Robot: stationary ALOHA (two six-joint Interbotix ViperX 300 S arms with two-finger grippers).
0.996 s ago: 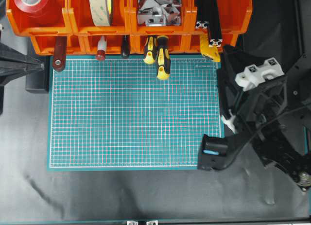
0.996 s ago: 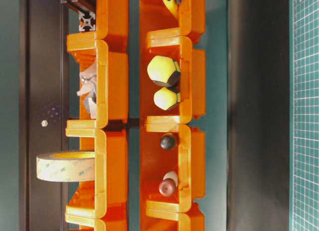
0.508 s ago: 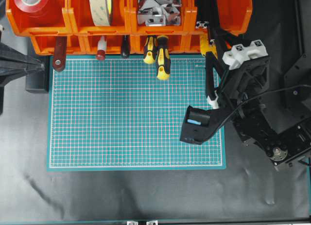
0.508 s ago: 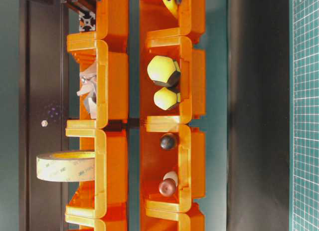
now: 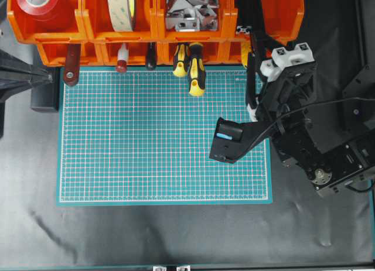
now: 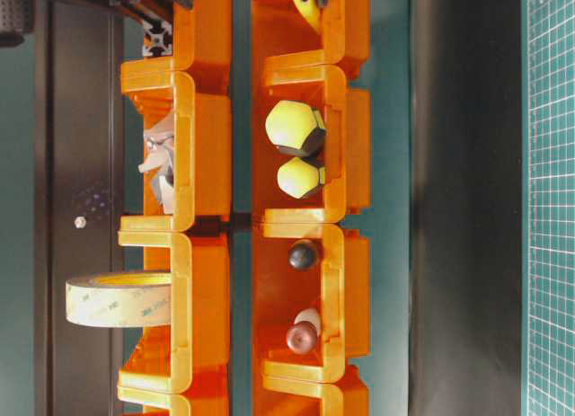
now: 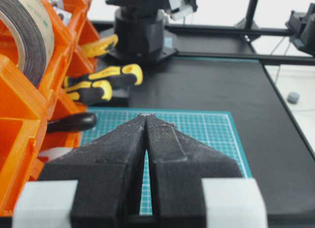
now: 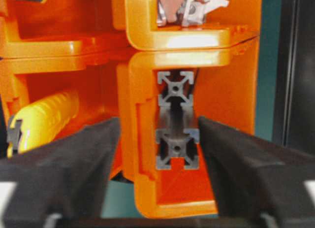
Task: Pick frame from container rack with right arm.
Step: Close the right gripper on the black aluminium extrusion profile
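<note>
— Since the earlier overhead view, the black jointed right arm (image 5: pixel 293 124) has been swung leftward toward the two-tier bright orange plastic container rack (image 5: pixel 152 31), and its claw (image 8: pixel 157 139) has been brought up to the rightmost upper bin.

— How is that claw set?

— It is seen spread, one black finger (image 8: pixel 64 159) on each side of the bin's front; nothing is pinched yet. The left claw (image 7: pixel 146 120) is pressed together and held idle off to the left of the green gridded cutting mat (image 5: pixel 164 136).

— What could go wrong?

— The orange bin wall could be caught between the fingers along with the bar, or only one of the two stacked ends could be taken and the other dragged out. A skewed pull could jam the bar against the bin.

— And the frame?

— Two long black aluminium extrusion frames (image 8: pixel 175 119) are seen end-on in that bin, square and slotted, one above the other, resting inside.
</note>
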